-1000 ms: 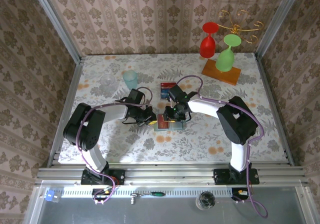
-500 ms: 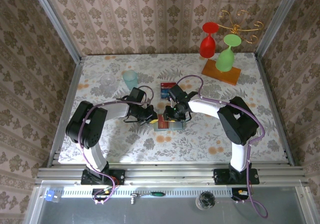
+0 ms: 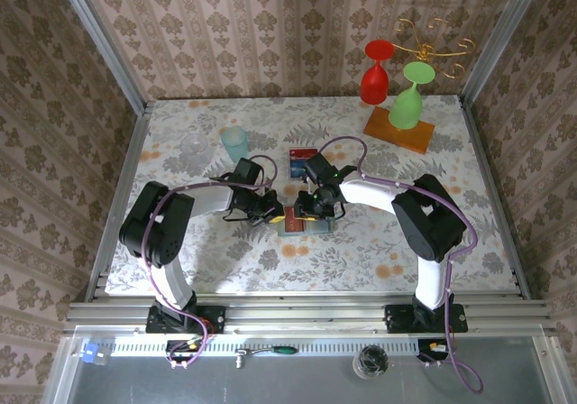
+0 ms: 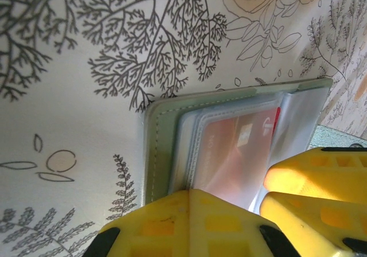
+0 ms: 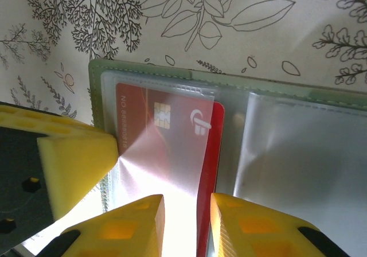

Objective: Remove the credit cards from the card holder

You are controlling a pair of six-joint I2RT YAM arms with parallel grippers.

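The grey-green card holder (image 3: 300, 226) lies open on the table between the two grippers. In the right wrist view, a red credit card (image 5: 150, 126) sits under a clear sleeve in the card holder's (image 5: 96, 85) left panel, its right edge sticking out of the sleeve. My right gripper (image 5: 186, 214) is open, its fingers straddling that exposed red edge. My left gripper (image 4: 189, 195) is shut, its tips resting on the holder's (image 4: 157, 148) left edge beside the card (image 4: 235, 148). From above, the left gripper (image 3: 273, 213) and the right gripper (image 3: 309, 209) nearly touch.
Two loose cards lie on the table just behind the holder. A teal cup (image 3: 234, 141) and a clear glass (image 3: 192, 144) stand at the back left. A wooden base (image 3: 399, 126) with a red glass (image 3: 375, 75) and a green glass (image 3: 407, 99) stands at the back right.
My left gripper has edged slightly right onto the holder's edge. My right gripper has stayed over the holder, its jaws barely wider.
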